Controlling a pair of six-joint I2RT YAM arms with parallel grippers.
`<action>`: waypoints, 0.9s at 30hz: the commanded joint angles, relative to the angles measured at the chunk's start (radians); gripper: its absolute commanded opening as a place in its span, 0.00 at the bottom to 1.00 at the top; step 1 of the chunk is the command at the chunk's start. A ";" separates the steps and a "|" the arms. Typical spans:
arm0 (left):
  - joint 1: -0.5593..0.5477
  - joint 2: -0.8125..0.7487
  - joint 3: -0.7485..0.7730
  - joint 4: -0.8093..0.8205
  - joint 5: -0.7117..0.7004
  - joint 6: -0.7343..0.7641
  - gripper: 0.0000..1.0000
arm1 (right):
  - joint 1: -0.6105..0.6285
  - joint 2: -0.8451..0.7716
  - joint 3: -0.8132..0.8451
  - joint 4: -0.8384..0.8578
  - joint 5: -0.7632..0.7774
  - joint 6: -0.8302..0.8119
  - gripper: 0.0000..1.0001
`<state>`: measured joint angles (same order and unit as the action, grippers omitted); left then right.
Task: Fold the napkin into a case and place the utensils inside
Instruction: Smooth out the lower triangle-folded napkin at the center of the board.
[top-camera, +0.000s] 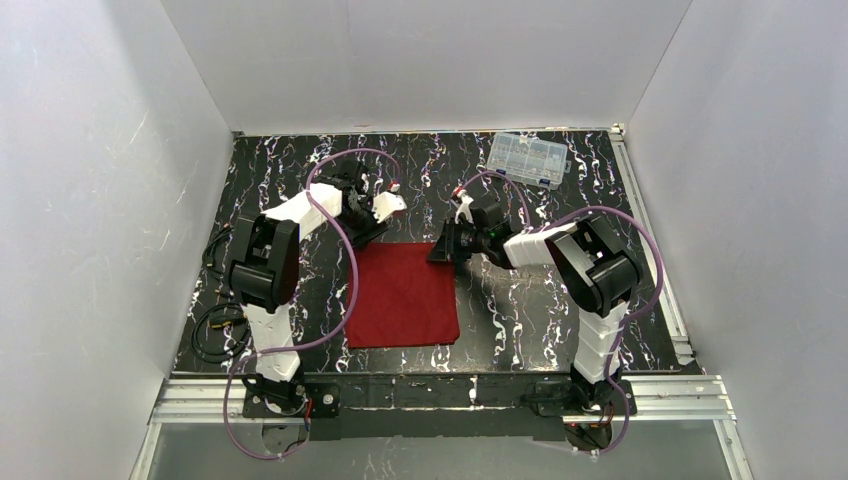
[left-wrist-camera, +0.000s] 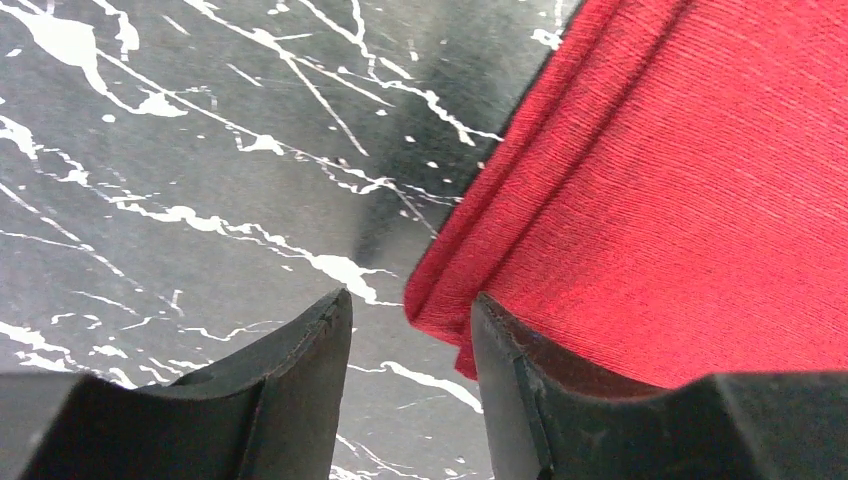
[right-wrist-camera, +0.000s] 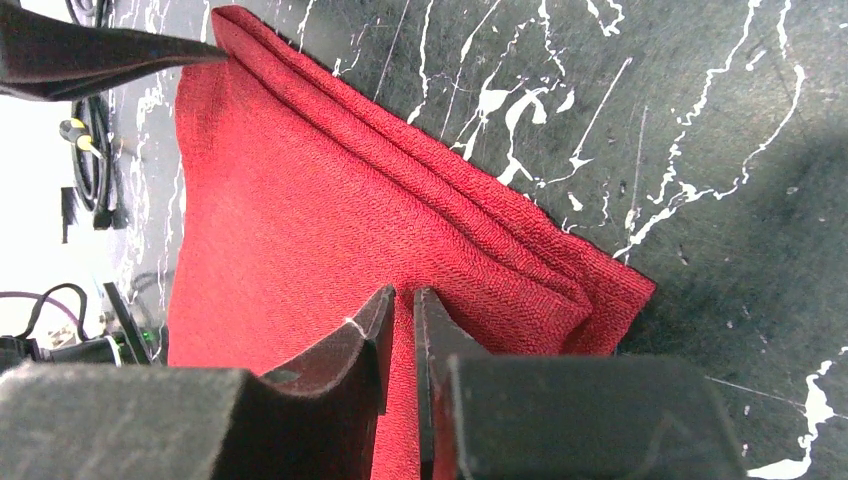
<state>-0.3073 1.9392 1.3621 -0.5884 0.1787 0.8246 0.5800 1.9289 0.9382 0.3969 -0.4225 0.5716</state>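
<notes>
The napkin (top-camera: 405, 295) lies flat at the centre of the table (top-camera: 270, 170), the left gripper (left-wrist-camera: 411, 297) spread wide astride its 11 o'clock corner, the right gripper (right-wrist-camera: 403, 295) pinched narrow on its 1 o'clock corner.

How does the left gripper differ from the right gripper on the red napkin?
The left gripper is open, its fingers wide apart around a corner of the napkin; the right gripper is almost closed, with cloth in the thin slit between its fingers. The left sits at the far left corner, the right at the far right corner. Both are at the napkin's far edge.
</notes>
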 joint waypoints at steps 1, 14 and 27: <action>0.010 -0.045 -0.012 0.041 -0.059 0.021 0.45 | -0.008 0.043 -0.050 -0.009 0.025 -0.026 0.22; 0.046 -0.080 -0.067 0.127 -0.115 0.043 0.44 | -0.011 0.024 -0.061 0.018 0.029 -0.006 0.23; 0.124 -0.109 0.172 -0.180 0.206 -0.132 0.48 | -0.009 0.027 -0.064 0.035 0.023 0.014 0.23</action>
<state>-0.1524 1.8774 1.5558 -0.5701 0.1638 0.7708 0.5758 1.9308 0.9005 0.4782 -0.4328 0.5953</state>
